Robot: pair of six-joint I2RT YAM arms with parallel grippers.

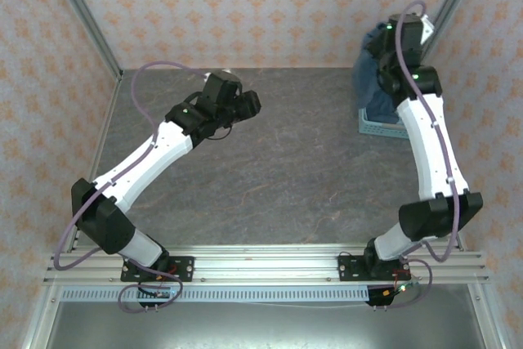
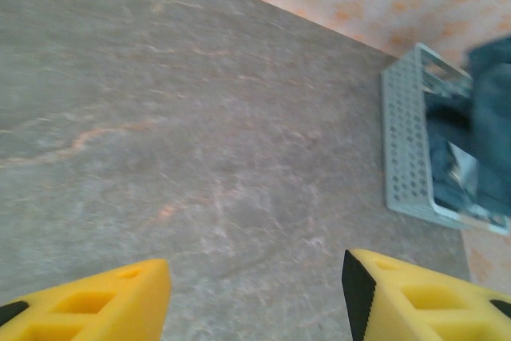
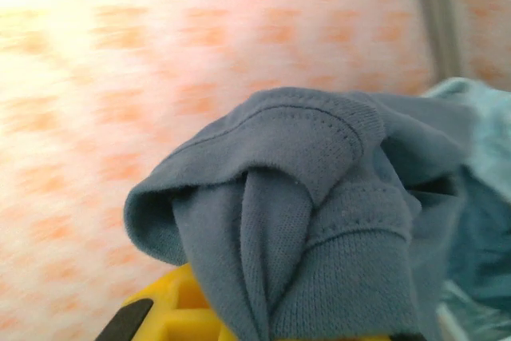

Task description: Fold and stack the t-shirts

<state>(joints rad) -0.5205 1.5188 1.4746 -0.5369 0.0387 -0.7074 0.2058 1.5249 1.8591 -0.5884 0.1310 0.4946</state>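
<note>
A dusty slate-blue t-shirt [image 3: 319,197] is bunched in my right gripper [image 3: 263,329], which is shut on it; cloth drapes over a yellow finger [image 3: 168,309]. In the top view the right gripper [image 1: 391,38] holds this shirt [image 1: 372,75] up over the light-blue basket [image 1: 382,126] at the back right, with the cloth hanging down into it. A lighter teal t-shirt [image 3: 487,141] shows behind the held one. My left gripper [image 1: 249,104] hovers over the table left of centre, open, with nothing between its yellow fingers [image 2: 104,301].
The lattice basket [image 2: 407,141] with blue cloth [image 2: 491,117] in it stands against the back right corner in the left wrist view. Grey marbled table [image 1: 302,153] spreads between the arms. Patterned walls and metal posts [image 1: 82,14] close in the back and sides.
</note>
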